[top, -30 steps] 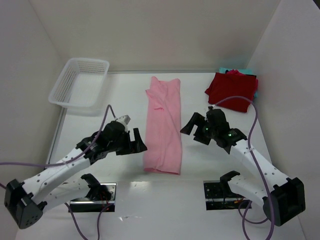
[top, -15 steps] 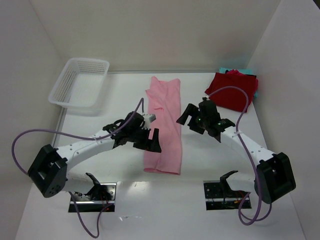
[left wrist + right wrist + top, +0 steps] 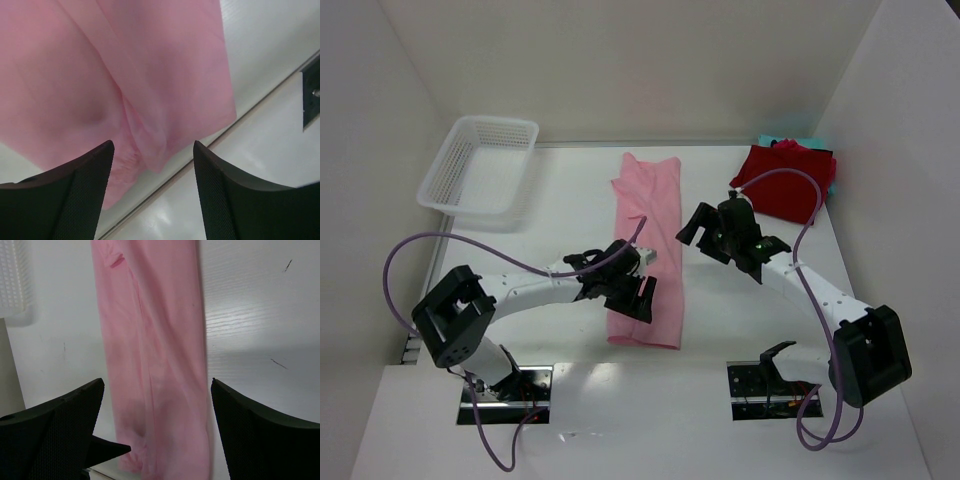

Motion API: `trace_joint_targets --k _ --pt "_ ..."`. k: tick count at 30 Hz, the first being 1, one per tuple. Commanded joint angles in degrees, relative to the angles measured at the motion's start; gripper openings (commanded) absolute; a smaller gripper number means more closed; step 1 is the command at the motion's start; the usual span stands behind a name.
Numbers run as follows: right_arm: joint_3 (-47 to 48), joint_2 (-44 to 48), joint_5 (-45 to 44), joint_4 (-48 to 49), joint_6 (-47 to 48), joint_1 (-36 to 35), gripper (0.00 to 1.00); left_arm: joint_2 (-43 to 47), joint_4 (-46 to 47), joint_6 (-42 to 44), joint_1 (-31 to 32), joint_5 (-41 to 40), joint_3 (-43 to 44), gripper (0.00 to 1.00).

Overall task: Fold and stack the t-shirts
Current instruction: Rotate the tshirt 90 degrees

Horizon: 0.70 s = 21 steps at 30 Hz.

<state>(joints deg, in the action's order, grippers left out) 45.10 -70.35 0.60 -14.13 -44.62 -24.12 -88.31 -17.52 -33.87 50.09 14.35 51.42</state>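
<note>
Over the near hem of the light pink tee (image 3: 648, 235), laid as a long strip mid-surface, the left gripper (image 3: 153, 145) is poised with jaws apart and nothing gripped. The right gripper (image 3: 157, 382) is spread wide and empty over the strip. A crosswise fold is judged next, for which the hem must be pinched. The dark red shirt (image 3: 782, 182) is seen at the far right corner.

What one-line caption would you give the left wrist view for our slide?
Open left gripper poised over the near end of the lengthwise-folded pink t-shirt.
</note>
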Motion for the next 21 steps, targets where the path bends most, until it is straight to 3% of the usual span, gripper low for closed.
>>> trace_joint_targets --k 1,11,13,21 --pt "2.9 1.0 -2.2 0.8 0.9 -0.5 0.92 1.1 0.5 -2.6 0.4 -5.2 0.3 0.72" --pt "2.9 1.5 -2.2 -0.4 0.9 -0.5 0.92 -4.4 3.0 -6.5 5.2 -6.7 -0.5 0.6" --pt "2.9 2.1 -2.7 -0.9 0.9 -0.5 0.92 -4.4 3.0 -7.7 5.7 -8.2 -0.5 0.49" --pt "1.8 3.1 -2.7 -0.9 0.9 -0.5 0.92 -2.7 0.6 -10.3 5.7 -10.8 -1.6 0.25"
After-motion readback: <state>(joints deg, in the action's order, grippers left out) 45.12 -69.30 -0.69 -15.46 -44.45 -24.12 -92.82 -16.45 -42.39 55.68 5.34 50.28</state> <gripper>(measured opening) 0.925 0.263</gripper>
